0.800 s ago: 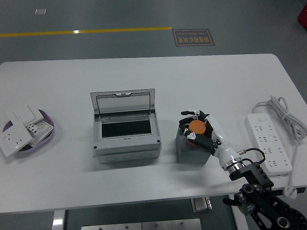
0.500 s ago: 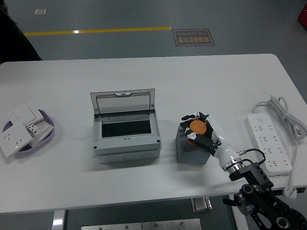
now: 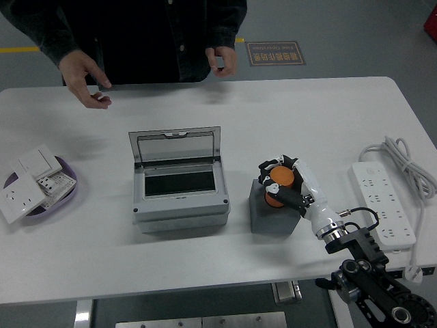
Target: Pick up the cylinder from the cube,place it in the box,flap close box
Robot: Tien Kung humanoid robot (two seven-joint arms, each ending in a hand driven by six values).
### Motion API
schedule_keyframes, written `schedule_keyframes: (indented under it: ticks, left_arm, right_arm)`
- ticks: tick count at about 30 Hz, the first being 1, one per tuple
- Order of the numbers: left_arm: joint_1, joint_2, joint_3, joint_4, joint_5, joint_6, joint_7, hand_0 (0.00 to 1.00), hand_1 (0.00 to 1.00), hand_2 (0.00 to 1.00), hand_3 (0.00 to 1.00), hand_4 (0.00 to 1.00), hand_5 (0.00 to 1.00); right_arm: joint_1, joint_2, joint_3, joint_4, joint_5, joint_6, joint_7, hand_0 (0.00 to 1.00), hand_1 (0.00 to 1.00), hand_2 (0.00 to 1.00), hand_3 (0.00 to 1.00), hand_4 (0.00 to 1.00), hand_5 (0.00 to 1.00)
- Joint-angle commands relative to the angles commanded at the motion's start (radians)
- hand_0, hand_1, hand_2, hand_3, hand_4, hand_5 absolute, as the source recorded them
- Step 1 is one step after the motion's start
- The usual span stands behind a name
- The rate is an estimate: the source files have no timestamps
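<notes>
A: Right hand [image 3: 285,183]?
B: Fingers wrapped round the orange plastic cylinder [image 3: 279,186], which sits over the top of the dark grey cube [image 3: 268,217]. Can't tell whether it touches the cube or is just clear of it. Black arm enters from the lower right corner.

A: Box?
B: Grey rectangular plastic box [image 3: 179,193], just left of the cube, hinged clear lid [image 3: 176,145] standing up at the back, inside dark.

A: Rest of the white worktop [image 3: 328,116]?
B: Purple shallow dish [image 3: 68,193] holding white wall switches and sockets [image 3: 26,183] at the left edge; white power strip [image 3: 382,202] with coiled cable at the right.

A: Person?
B: Dark-sleeved person [image 3: 147,37] at the far side, both hands [image 3: 85,80] above the worktop's far edge, holding nothing I can make out.
</notes>
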Motion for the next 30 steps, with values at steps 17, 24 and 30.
schedule_keyframes:
  ticks: [17, 24, 30]
  left_arm:
    - [-0.001, -0.001, -0.011, 0.000, 0.016, 0.000, 0.008, 0.642, 0.670, 0.657, 0.695, 0.746, 0.309]
    - [-0.001, 0.002, -0.018, 0.000, 0.025, 0.000, 0.014, 0.642, 0.669, 0.657, 0.693, 0.749, 0.316]
    - [-0.002, 0.005, -0.020, 0.000, 0.031, 0.001, 0.016, 0.642, 0.670, 0.657, 0.693, 0.750, 0.318]
  right_arm:
    - [0.237, 0.101, -0.225, 0.048, -0.271, -0.022, -0.222, 0.184, 0.274, 0.268, 0.225, 0.002, 0.002]
    - [0.364, 0.161, -0.305, 0.007, -0.485, 0.089, -0.386, 0.080, 0.234, 0.252, 0.222, 0.002, 0.002]
    - [0.453, 0.177, -0.369, -0.026, -0.646, 0.207, -0.522, 0.092, 0.238, 0.255, 0.227, 0.002, 0.002]
